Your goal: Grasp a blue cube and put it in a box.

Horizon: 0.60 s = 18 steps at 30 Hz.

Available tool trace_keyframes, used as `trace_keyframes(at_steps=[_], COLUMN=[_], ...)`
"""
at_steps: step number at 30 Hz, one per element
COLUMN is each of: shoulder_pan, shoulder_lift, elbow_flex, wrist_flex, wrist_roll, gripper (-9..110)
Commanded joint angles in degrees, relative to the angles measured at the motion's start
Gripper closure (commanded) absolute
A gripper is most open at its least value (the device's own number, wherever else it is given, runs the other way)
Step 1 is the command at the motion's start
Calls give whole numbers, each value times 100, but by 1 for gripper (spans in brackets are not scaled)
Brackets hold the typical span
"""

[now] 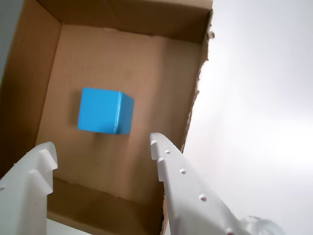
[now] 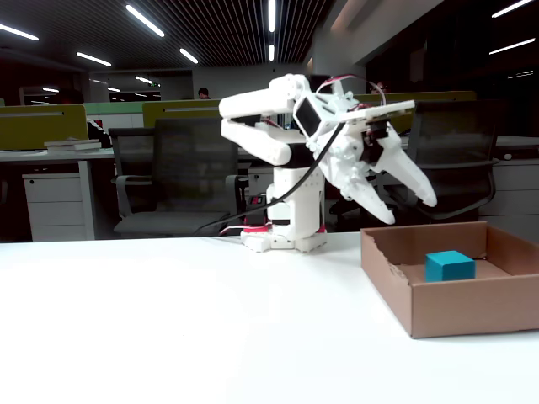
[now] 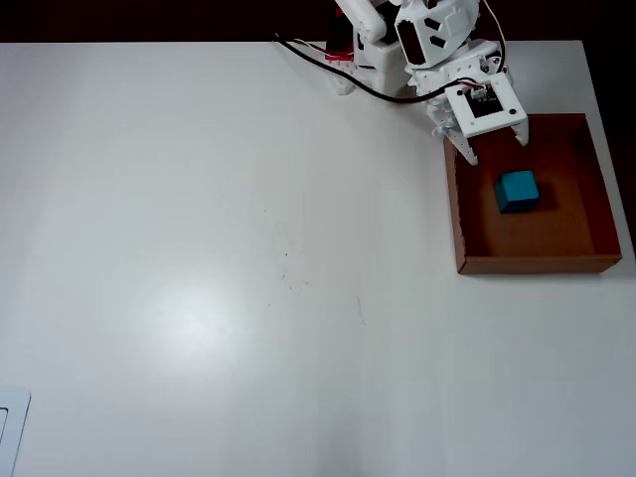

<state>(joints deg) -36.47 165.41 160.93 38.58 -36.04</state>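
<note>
The blue cube point(image 1: 105, 111) point(image 2: 449, 265) point(image 3: 516, 191) rests on the floor of the brown cardboard box point(image 1: 171, 68) point(image 2: 455, 311) point(image 3: 537, 263), free of any contact. My white gripper point(image 1: 102, 149) point(image 2: 413, 209) point(image 3: 494, 146) hangs open above the box's near end, with nothing between its fingers. In the wrist view the cube lies just beyond the two fingertips point(image 1: 159, 147). The fixed view shows the gripper well above the box rim, tilted downward.
The box stands at the right of a white table point(image 3: 248, 248), close to the arm's base point(image 3: 358, 60). A ragged torn edge runs along one box wall point(image 1: 198, 88). Cables trail from the arm point(image 2: 278, 198). Office chairs and desks stand behind the table.
</note>
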Motion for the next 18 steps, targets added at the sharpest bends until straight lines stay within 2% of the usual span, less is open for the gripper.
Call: trace_keyframes(at_steps=[1,18], shoulder_pan=[-62,123], shoulder_lift=[220,1556], elbow_flex=[-35,923], wrist_flex=[35,835], wrist_roll=[18,44], gripper=[78,79])
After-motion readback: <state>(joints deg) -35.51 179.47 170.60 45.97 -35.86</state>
